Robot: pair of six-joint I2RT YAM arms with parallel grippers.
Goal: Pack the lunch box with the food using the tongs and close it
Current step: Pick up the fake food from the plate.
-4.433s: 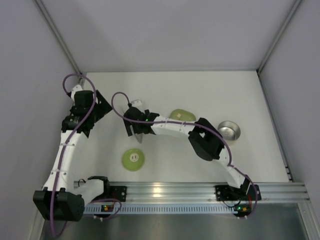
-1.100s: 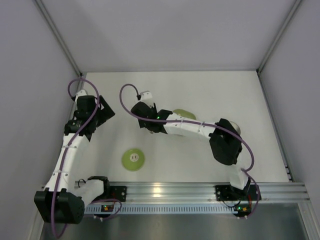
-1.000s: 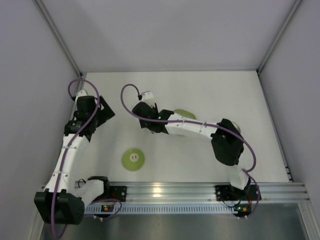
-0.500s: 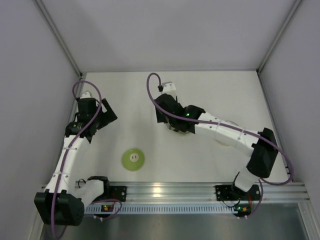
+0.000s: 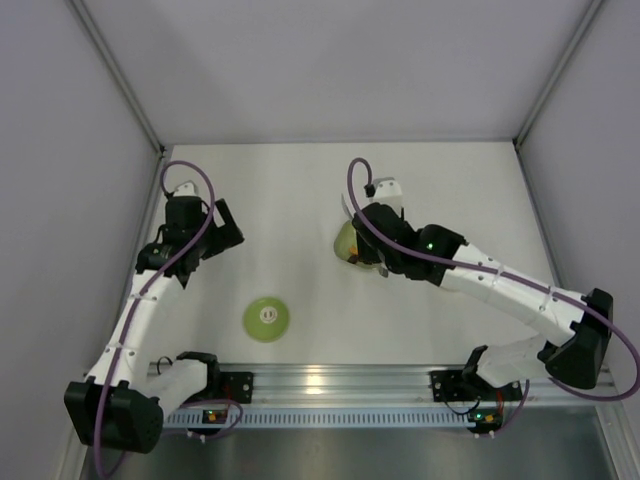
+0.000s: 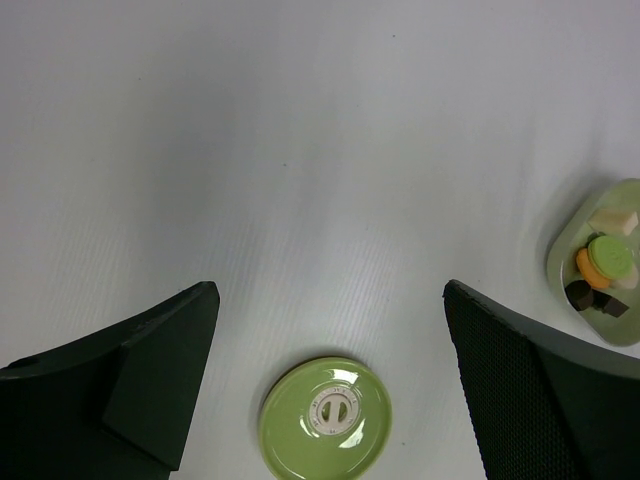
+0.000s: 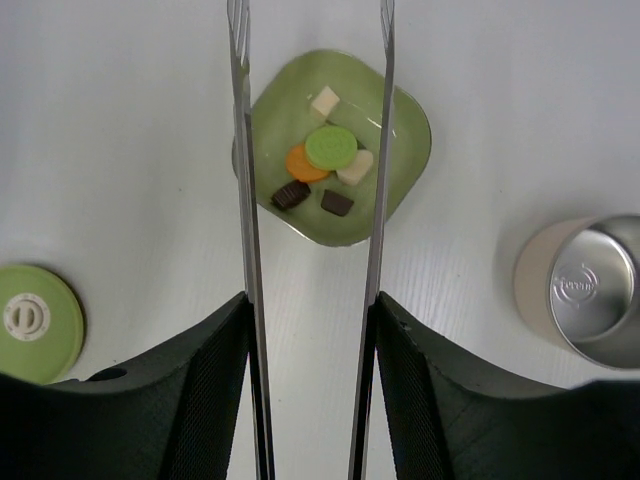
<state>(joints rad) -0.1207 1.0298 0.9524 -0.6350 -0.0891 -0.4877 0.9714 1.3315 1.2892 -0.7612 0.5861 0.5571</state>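
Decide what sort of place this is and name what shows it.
Probably a robot test cell, not a kitchen: a white table walled by grey panels, a left arm and right arm bolted to a metal rail, and the food laid out on a green dish.

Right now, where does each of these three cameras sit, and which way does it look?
Top external: above and behind the arms, looking down on the table; both arms show.
Left wrist: on the left arm, facing down at the lid; open left gripper shows.
Right wrist: facing down at the dish; right gripper clasps the tongs.
Shared: both wrist views show lid and dish.
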